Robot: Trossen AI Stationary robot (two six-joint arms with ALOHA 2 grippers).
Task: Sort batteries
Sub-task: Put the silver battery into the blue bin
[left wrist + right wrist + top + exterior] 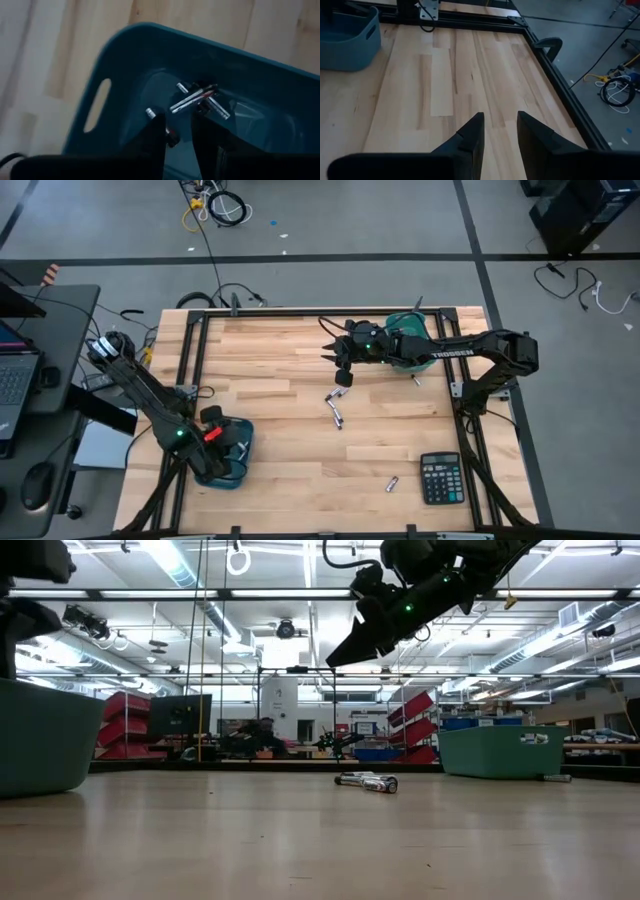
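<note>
Batteries (200, 97): several lie in left teal bin (222, 470); three loose on table (300, 380). Left gripper (177, 132) over bin, parted, empty. Right gripper (497, 132) raised, parted, empty. Sorting partway.

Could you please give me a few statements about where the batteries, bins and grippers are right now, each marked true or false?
1. The left gripper is over the teal bin at the table's front left. True.
2. That bin is empty. False: the left wrist view shows several batteries lying in it.
3. The right gripper holds a battery. False: its jaws are parted with nothing between them.
4. Loose batteries lie on the wood near the table's middle. True.
5. The calculator sits inside a bin. False: it lies on the bare table, front right.
</note>
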